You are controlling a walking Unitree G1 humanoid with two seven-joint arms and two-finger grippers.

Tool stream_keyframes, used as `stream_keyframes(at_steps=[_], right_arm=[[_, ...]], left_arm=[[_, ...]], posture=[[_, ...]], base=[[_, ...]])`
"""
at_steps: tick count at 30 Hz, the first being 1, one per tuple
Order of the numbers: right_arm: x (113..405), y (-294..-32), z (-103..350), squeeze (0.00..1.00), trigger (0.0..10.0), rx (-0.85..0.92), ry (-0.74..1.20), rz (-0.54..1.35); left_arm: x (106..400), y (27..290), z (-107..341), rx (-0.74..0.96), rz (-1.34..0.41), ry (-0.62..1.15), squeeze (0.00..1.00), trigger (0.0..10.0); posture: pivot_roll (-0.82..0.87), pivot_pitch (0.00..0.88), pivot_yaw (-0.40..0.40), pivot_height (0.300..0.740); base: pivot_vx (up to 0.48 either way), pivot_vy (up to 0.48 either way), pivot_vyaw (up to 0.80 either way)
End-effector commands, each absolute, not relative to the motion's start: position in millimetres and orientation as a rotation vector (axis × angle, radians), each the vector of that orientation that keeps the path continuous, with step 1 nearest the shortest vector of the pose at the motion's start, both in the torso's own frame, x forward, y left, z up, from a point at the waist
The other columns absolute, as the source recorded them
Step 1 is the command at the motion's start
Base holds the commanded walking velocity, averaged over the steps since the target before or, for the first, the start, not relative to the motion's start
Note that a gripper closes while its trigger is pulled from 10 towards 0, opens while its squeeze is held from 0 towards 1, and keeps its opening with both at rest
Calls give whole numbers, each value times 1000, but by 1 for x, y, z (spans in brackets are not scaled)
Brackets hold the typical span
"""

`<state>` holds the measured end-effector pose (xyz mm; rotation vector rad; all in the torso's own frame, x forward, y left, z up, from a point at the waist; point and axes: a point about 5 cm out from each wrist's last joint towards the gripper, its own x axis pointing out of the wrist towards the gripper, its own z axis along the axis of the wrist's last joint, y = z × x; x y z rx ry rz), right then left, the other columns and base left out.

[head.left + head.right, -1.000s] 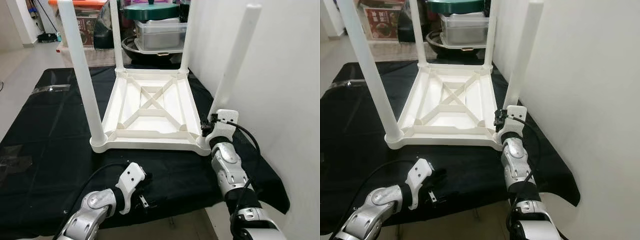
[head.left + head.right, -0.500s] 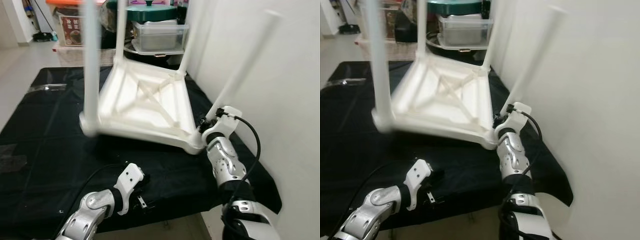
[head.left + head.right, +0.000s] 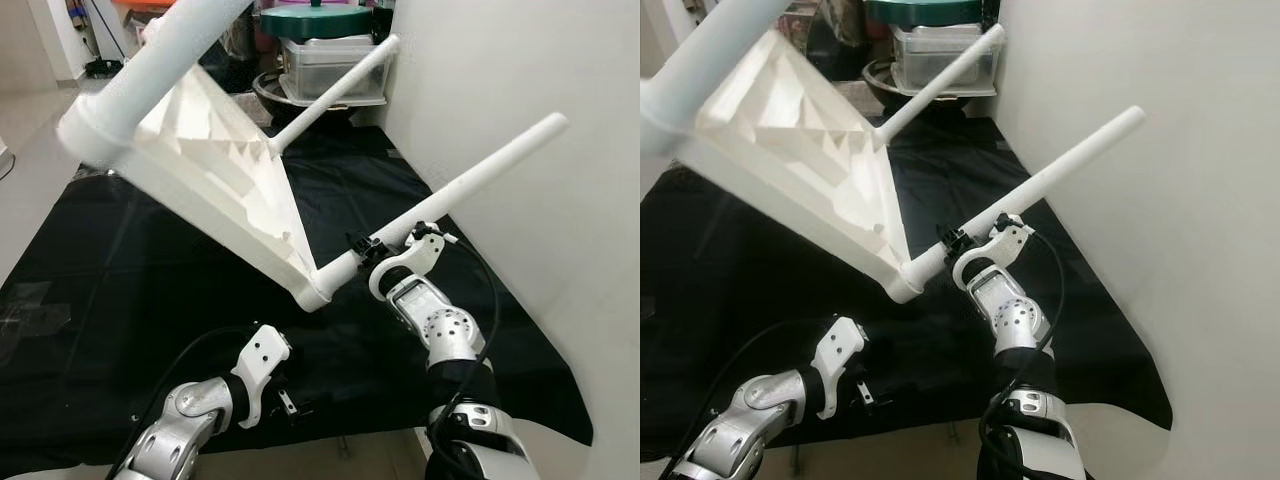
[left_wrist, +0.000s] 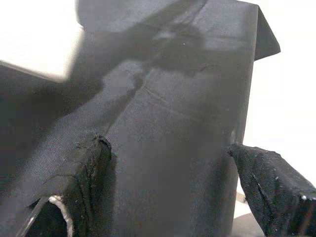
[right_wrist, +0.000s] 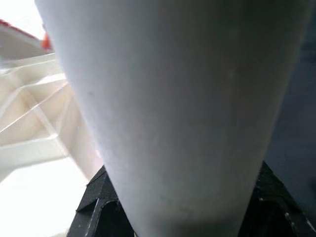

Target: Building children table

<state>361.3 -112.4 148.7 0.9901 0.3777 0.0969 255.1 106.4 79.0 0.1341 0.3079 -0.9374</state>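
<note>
- One white plastic children's table (image 3: 215, 170) is before us, tipped steeply on its side above the black cloth (image 3: 110, 270) that covers the work surface; we see its ribbed underside facing toward the wall (image 3: 560, 80).
- We note three legs: a near leg (image 3: 455, 190) slanting up toward the wall, a far leg (image 3: 335, 90) beyond it, and a thick one (image 3: 160, 50) at the upper left, close to the camera.
- The table's lowest corner (image 3: 312, 293) sits just above the cloth; we cannot tell whether it touches.
- The right gripper (image 3: 368, 247) is clamped on the near leg close to that corner; in the right wrist view the leg (image 5: 173, 113) lies between its black fingers (image 5: 96, 207).
- The left gripper (image 3: 290, 395) rests low at the cloth's near edge, well apart from the table; in the left wrist view its fingers (image 4: 74, 187) stand wide apart, with nothing between them.
- Behind the cloth we record stacked containers (image 3: 325, 60) with a green lid (image 3: 310, 18) on top.
</note>
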Motion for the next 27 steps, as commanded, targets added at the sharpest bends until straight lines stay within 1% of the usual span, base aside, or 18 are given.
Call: stream_keyframes(at_steps=[1,2,3,4,7,13,14,15,16,17,18,19,20,27], right_arm=[[345,-89,119,0,0,1113,549,-54],[342,-94,114,0,0,1110,577,-148],[342,-94,114,0,0,1110,577,-148],[340,-96,111,0,0,1111,592,-195],[336,-100,105,0,0,1109,632,-236],[334,-104,102,0,0,1075,662,-247],[334,-107,101,0,3529,1071,676,-265],[334,-107,101,0,3529,1071,676,-265],[334,-109,100,0,8000,1058,694,-279],[334,-109,100,0,8000,1058,694,-279],[334,-110,99,0,10000,1049,709,-297],[333,-110,100,0,10000,1043,720,-312],[331,-112,98,1000,10000,1028,731,-339],[327,-113,94,1000,10000,1007,744,-352]], left_arm=[[252,108,78,139,-937,313,0,10000],[252,108,78,139,-937,314,0,10000],[252,108,78,139,-937,314,0,10000],[252,108,77,139,-937,314,0,10000],[253,108,77,141,-942,317,0,10000],[254,104,77,144,-949,315,0,10000],[254,104,77,143,-948,313,0,10000],[254,104,77,143,-948,313,0,10000],[254,104,77,143,-946,313,0,10000],[254,104,77,143,-946,313,0,10000],[253,104,76,143,-943,313,0,10000],[252,105,76,143,-942,314,0,10000],[252,105,76,143,-941,315,0,10000],[251,106,75,145,-937,316,0,10000]], posture=[[111,0,-87,740],[108,0,-88,740],[108,0,-88,740],[108,0,-88,740],[97,0,-83,740],[96,0,-87,740],[99,0,-90,740],[99,0,-90,740],[100,0,-92,740],[100,0,-92,740],[101,0,-94,740],[101,0,-95,740],[101,0,-95,740],[98,0,-94,740]], base=[[0,0,0],[0,0,0],[0,0,0],[0,0,0],[0,0,0],[0,0,0],[0,0,0],[0,0,0],[0,0,0],[0,0,0],[0,0,0],[0,0,0],[0,0,0],[0,0,0]])
